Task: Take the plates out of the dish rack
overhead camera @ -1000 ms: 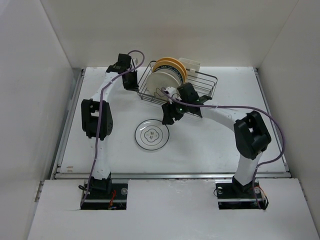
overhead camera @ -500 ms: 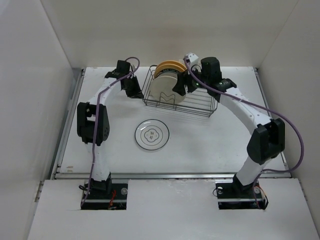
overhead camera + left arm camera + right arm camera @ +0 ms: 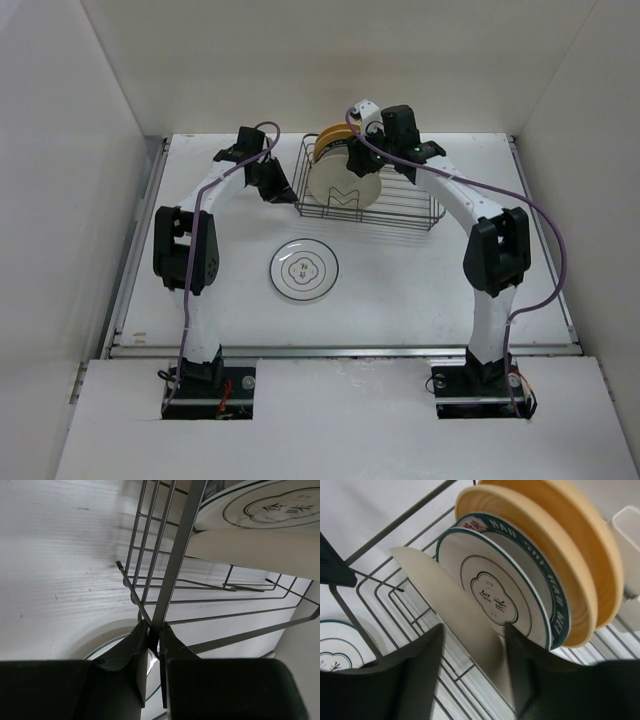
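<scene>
dish rack [image 3: 410,200] rim pinched by left gripper [image 3: 154,630]; right gripper [image 3: 472,640] straddles its cream plate [image 3: 427,582], squeeze unclear, lower edge hidden.

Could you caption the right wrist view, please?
Open right gripper straddles the plain cream plate in the black wire dish rack.

This is a robot test cell in a lab. A bare white table [image 3: 420,290] is boxed in by plain white walls [image 3: 70,150] at the back and on both sides, and a metal rail [image 3: 340,349] runs along its near edge. The left arm [image 3: 183,248] and right arm [image 3: 495,262] are bolted side by side into a white shelf [image 3: 340,420] at that edge, each trailing a purple cable [image 3: 552,258]. The household things in view are a black wire dish rack [image 3: 400,205], the plates [image 3: 335,180] standing in it, and one ringed plate [image 3: 303,269] lying flat on the table.
</scene>
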Controlling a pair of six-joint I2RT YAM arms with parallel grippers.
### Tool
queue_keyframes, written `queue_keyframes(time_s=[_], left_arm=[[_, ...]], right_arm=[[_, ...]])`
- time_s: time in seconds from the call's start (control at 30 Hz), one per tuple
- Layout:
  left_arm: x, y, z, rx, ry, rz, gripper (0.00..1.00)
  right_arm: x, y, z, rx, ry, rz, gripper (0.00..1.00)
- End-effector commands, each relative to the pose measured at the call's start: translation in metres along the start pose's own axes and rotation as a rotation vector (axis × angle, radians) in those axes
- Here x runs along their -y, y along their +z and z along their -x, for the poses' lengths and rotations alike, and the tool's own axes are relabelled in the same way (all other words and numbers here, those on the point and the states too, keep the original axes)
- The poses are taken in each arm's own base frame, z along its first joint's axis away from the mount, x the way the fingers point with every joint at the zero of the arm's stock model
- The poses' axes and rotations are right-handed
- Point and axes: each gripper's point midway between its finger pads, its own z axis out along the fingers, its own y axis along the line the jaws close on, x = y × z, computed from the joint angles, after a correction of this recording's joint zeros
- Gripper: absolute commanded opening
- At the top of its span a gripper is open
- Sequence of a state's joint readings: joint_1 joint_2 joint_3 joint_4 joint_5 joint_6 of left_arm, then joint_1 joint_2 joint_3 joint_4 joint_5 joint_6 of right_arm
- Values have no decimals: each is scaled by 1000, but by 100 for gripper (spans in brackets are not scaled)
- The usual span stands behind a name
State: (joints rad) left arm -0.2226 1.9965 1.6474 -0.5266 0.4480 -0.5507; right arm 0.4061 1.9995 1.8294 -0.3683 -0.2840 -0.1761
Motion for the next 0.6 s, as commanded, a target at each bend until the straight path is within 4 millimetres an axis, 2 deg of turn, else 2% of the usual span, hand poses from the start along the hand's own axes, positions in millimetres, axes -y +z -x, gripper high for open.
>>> queue_keyframes(time_s=[0.0, 0.07, 0.1, 0.2, 0.23, 0.27, 0.33, 0.37, 0.4, 0.47, 0.53, 0.57], left_arm=[[14, 13, -36, -144, -61, -30, 0], [16, 12, -41, -159, -26, -27, 0], [14, 12, -40, -154, -13, -20, 6], [9, 9, -43, -168, 22, -1, 25], [10, 7, -42, -167, 32, -3, 29], [8, 6, -45, -179, 37, 5, 29], [4, 6, -46, -181, 65, 16, 30], [4, 6, -46, -181, 65, 16, 29], [2, 7, -44, -175, 78, 25, 27], [1, 4, -45, -166, 80, 33, 15], [1, 4, -45, -166, 70, 34, 2], [1, 4, -45, -166, 69, 34, 0]], right_arm=[[3, -8, 22, 37, -44, -16, 52], [2, -7, 17, 26, -41, -14, 42], [3, -6, 20, 36, -54, -16, 33], [6, -2, 8, 4, -66, -23, 18], [6, -2, 8, 4, -66, -23, 7], [7, -4, 7, 0, -75, -35, 1], [12, -15, 14, 22, -93, -75, 0], [15, -14, 12, 22, -102, -86, 0], [15, -24, 23, 53, -110, -102, 0], [21, -33, 36, 101, -121, -147, 0], [24, -55, 63, 178, -136, -192, 0], [26, -61, 68, 201, -130, -214, 0]])
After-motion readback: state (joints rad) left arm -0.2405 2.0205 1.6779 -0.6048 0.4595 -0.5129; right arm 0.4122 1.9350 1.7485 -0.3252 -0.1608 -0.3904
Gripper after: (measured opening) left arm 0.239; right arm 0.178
